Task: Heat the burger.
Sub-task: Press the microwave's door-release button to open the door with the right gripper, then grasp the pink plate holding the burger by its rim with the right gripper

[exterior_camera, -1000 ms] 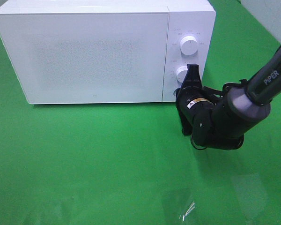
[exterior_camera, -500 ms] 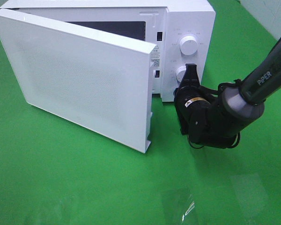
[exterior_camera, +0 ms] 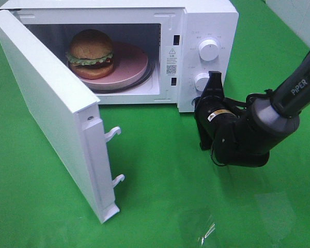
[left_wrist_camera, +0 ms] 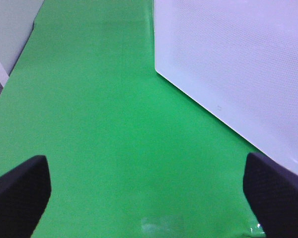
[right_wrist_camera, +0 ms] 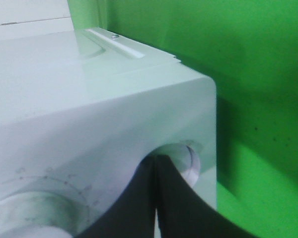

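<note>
Microwave (exterior_camera: 206, 20) with door (exterior_camera: 51, 119) swung wide open. Inside, on a pink plate (exterior_camera: 135, 61), the burger (exterior_camera: 90, 51): loaded, apparently. Left to do, likely: shutting the door, then dialing in heat. Right gripper (exterior_camera: 215, 77) closed on nothing, tips at the lower knob (exterior_camera: 201, 81). Left gripper (left_wrist_camera: 149, 188) spread wide, empty, beside the door's outer face. "PiPER" on the right arm (exterior_camera: 294, 90); sticker (exterior_camera: 171, 61) and dial markings unreadable.
</note>
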You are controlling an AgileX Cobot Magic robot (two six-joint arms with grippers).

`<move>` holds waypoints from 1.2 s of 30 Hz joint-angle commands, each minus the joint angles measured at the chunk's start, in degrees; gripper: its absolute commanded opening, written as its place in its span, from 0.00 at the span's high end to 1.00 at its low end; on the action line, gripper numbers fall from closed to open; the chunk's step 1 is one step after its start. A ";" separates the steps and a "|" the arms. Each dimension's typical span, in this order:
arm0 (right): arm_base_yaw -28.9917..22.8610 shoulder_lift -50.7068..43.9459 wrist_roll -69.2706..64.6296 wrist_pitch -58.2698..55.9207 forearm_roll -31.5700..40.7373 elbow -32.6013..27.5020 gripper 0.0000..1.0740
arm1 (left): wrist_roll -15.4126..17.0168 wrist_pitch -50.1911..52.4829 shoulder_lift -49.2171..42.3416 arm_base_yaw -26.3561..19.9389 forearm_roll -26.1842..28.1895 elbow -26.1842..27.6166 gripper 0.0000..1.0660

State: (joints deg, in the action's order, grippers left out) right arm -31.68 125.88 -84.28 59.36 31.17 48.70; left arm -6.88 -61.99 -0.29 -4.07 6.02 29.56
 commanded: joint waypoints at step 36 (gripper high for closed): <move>-0.29 -30.19 48.41 -50.48 -17.53 -11.46 0.91 | 0.46 0.69 -0.34 -0.23 0.17 0.06 0.08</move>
State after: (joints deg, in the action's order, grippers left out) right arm -32.03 96.83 -41.48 13.29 14.32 37.24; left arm -6.88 -61.99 -0.29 -4.07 6.02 29.56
